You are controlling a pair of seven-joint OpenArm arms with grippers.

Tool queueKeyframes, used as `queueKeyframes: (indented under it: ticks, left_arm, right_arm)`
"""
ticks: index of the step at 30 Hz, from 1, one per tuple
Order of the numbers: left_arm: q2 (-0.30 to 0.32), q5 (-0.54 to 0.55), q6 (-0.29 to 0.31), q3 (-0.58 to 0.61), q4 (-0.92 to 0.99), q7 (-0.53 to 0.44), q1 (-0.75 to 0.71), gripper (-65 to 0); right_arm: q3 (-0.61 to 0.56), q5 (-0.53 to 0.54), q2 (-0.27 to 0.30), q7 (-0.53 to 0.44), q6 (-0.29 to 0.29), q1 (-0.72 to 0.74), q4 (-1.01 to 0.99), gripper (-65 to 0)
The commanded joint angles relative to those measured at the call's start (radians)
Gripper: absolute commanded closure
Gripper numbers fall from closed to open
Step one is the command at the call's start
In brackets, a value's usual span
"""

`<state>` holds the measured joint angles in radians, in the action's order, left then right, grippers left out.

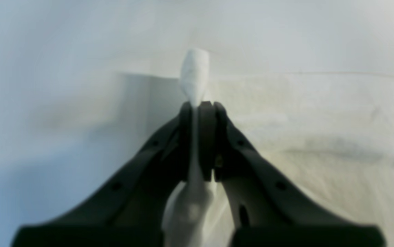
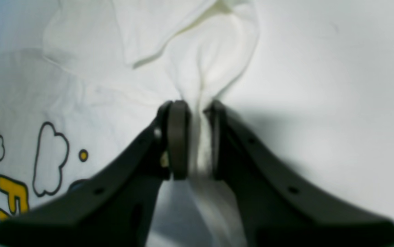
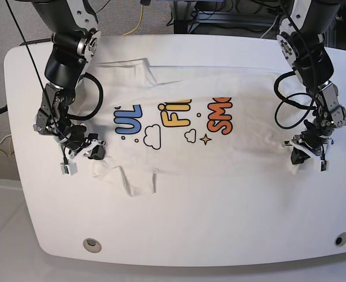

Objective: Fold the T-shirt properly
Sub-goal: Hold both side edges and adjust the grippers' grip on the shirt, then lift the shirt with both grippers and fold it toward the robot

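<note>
The T-shirt (image 3: 178,154) lies on the white surface (image 3: 178,229), spread between the left tool (image 3: 297,157) and the right tool (image 3: 96,153). Its printed side is partly exposed. In the base view, blue, yellow and orange lettering, two cloud outlines and a star are visible between the two tools; part of the lettering is covered by a fold of plain white fabric.

Left tool: clamped on the T-shirt. The fingertips (image 1: 183,137) pinch a narrow ridge of white fabric, which projects a little beyond them. In the left wrist view, more of the garment extends to the right of this tool, with a crease running across it and an orange patch of print near the frame's lower corner.

Right tool: clamped on the T-shirt. A gathered strip of fabric passes between its fingertips and fans out ahead of them. In the right wrist view, a cloud outline, a dot and yellow lettering lie to the left of this tool. In the base view, a loose white flap with a squared corner rests on the surface beside this tool, on the side toward the left tool and nearer the camera.
</note>
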<state>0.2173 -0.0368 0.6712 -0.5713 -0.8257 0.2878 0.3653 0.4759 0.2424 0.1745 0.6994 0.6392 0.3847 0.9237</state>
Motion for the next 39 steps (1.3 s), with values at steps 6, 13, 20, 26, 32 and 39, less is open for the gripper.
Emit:
queueKeyframes:
  ticks: [6,13,20,26,32,39]
  left_arm:
    - [0.015,0.018,0.008,0.001,-0.02,-0.028,0.027,-2.7]
    - [0.015,0.018,0.008,0.0,-0.02,-0.028,0.027,-2.7]
    - [0.015,0.018,0.009,-0.002,-0.02,-0.028,0.025,-2.7]
    - [0.015,0.018,0.009,-0.003,-0.02,-0.028,0.025,-2.7]
    - [0.015,0.018,0.009,-0.003,-0.02,-0.028,0.007,-2.7]
    - [0.015,0.018,0.009,-0.003,-0.02,-0.026,0.005,-2.7]
  right_arm:
    - [-0.001,0.01,0.012,-0.008,0.006,0.026,0.015,-9.8]
    - [-0.001,0.016,0.03,0.035,0.006,0.027,0.056,-8.6]
    - [-0.001,0.008,0.026,0.136,0.003,0.024,0.18,-7.2]
    - [-0.001,0.019,0.021,0.182,-0.003,-0.022,0.309,-7.2]
    - [-0.001,0.01,-0.014,0.239,-0.003,-0.053,0.395,-7.2]
    - [-0.001,0.008,-0.053,0.263,-0.003,-0.102,0.478,-7.1]
